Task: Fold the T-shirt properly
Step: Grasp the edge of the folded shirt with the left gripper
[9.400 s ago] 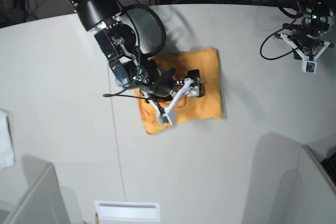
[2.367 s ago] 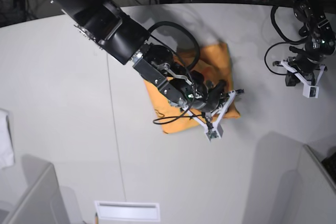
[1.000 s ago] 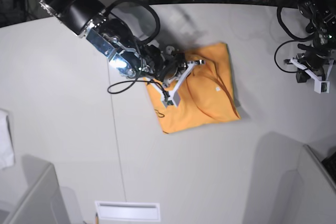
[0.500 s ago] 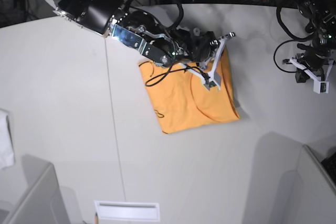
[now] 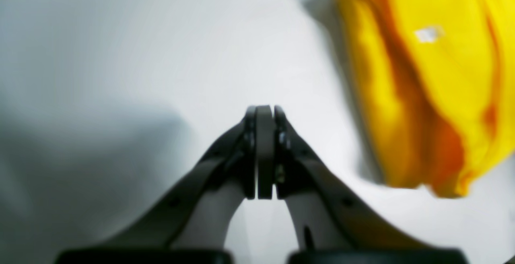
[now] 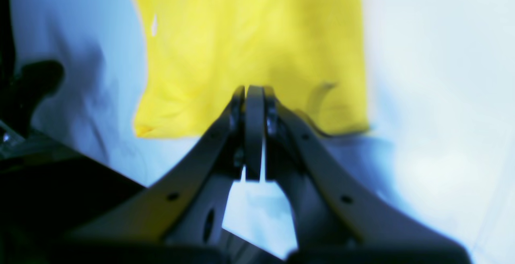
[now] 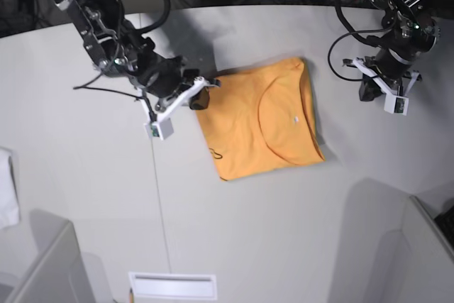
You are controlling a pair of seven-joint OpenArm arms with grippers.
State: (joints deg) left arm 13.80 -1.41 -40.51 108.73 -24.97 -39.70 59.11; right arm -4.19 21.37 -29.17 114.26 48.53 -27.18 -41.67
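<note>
Orange T-shirt (image 7: 262, 120) lay partly folded, uneven, on the table (image 7: 85, 175). The right pincer (image 7: 175, 101) had pulled off it, clenched and empty; the left pincer (image 7: 383, 89), clenched, stayed clear, but folding looked unfinished.

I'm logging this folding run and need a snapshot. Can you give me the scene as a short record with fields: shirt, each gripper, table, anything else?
shirt: T-shirt, orange-yellow, partly folded into an uneven shape, lying flat, collar curve on top
right gripper: right gripper, shut, empty, beside the shirt's edge, not gripping it
left gripper: left gripper, shut, empty, apart from the shirt on its other side
table: white table
other: white cloth at the table's edge
</note>
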